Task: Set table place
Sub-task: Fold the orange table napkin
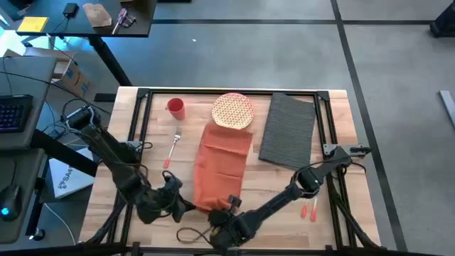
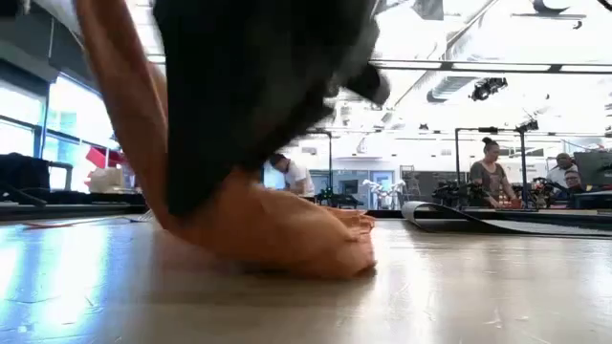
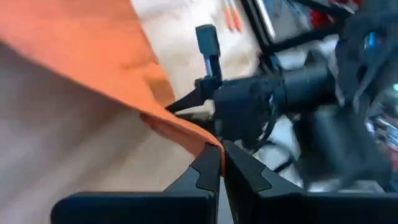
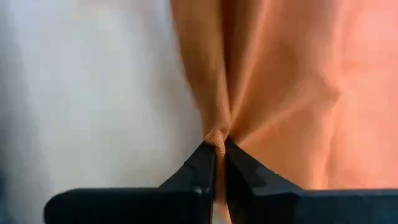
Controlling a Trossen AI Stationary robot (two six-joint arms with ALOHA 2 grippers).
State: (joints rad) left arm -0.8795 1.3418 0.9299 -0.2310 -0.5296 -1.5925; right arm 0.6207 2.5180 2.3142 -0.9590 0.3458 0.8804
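The left claw (image 1: pixel 186 205) sits low at the near edge of the light wood worktop (image 1: pixel 340 131), its fingers pressed together on the near left corner of the rust-orange napkin (image 1: pixel 226 162); the left wrist view shows the cloth edge pinched between the two tips. Farther back on the left stands a red cup (image 1: pixel 175 107); from above nothing can be made out inside it. Just nearer than the cup lies a fork with a red handle (image 1: pixel 173 148), its long axis running front to back.

The napkin lies in the middle of the worktop, long axis front to back, its far end reaching under or against a round plate with a red lattice pattern (image 1: pixel 232 111); which of the two cannot be told. Nothing lies on the plate. The right claw (image 1: pixel 229 204) pinches the napkin's near edge just beside the left claw, the cloth gathered into folds at its closed tips in the right wrist view.

To the right of the plate lies the dark grey ribbed placemat (image 1: pixel 288 129), bare, long axis front to back and slightly tilted, its far corner overlapping the black frame bar (image 1: pixel 227 91). Two small red-handled items (image 1: pixel 308 208) lie near the right arm, too small to identify.

In the low view a dark arm and bunched cloth fill the foreground, hiding part of the worktop.
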